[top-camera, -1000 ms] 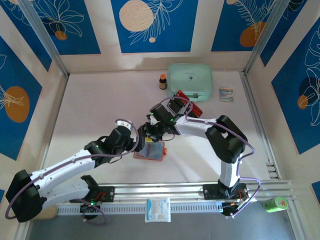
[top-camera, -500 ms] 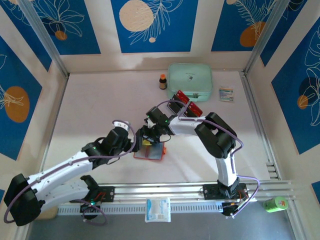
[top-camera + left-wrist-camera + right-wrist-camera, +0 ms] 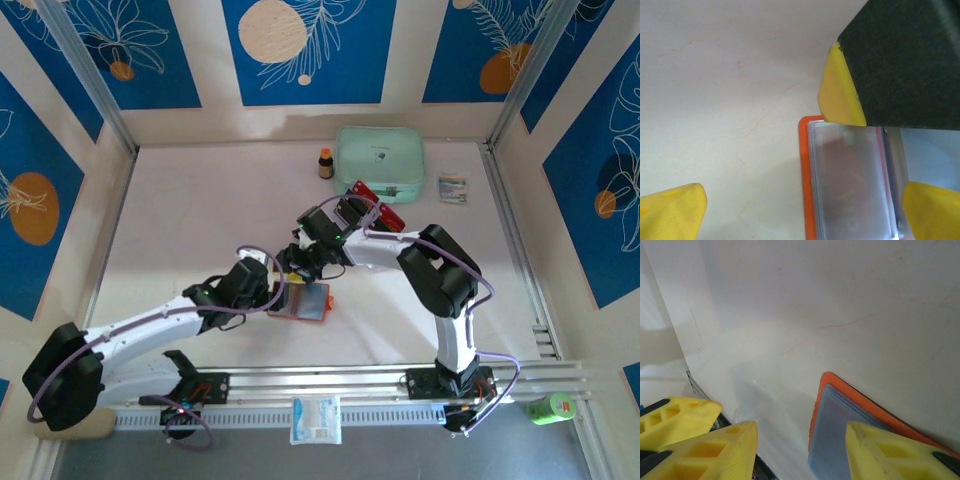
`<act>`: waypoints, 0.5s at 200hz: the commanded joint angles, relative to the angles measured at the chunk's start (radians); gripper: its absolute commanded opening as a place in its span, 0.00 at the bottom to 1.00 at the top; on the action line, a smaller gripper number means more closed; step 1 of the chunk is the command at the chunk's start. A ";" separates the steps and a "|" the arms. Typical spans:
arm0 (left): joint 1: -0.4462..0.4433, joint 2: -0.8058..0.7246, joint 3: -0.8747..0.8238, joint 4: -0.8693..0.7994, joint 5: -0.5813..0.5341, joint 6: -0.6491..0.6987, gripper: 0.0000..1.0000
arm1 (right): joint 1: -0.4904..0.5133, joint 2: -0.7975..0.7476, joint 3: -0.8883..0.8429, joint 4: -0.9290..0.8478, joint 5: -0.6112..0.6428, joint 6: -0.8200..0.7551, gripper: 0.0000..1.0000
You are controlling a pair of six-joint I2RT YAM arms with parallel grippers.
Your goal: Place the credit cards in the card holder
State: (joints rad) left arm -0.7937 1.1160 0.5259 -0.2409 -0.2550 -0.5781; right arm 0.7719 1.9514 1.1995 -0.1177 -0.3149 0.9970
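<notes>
Card holder (image 3: 305, 301): lay opened flat on the bench (image 3: 190, 210) near its middle, with the pale grey-blue inside facing up and an orange rim around it.
Credit cards (image 3: 380, 208): red ones lay just in front of the mint-green pouch (image 3: 380, 160), well apart from the card holder and partly hidden by the right arm.
Left gripper (image 3: 281, 291): sat low at the holder's left edge. Its jaws were spread wide and pinched nothing; in the wrist view the orange edge ran between the yellow fingertips (image 3: 671, 210).
Right gripper (image 3: 298, 268): hung at the holder's far edge, close to the left gripper. Its jaws stood partly apart, with bare bench and a holder corner (image 3: 832, 410) showing between them and nothing gripped.
Small bottle (image 3: 326, 163): stood upright beside the pouch's left end.
</notes>
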 commanded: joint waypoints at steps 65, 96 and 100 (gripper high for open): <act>0.007 0.103 -0.003 0.086 0.016 -0.005 1.00 | -0.026 -0.303 -0.116 -0.342 0.238 -0.157 0.50; 0.007 0.104 0.021 0.074 0.011 -0.001 1.00 | 0.024 -0.339 -0.148 -0.483 0.385 -0.203 0.52; 0.007 0.104 0.024 0.073 0.010 -0.001 1.00 | 0.030 -0.340 -0.153 -0.492 0.394 -0.205 0.52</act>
State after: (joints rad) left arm -0.7937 1.2152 0.5243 -0.1711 -0.2451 -0.5777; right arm 0.7647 1.6253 1.0863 -0.4221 -0.0620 0.8577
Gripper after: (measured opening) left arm 0.995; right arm 0.517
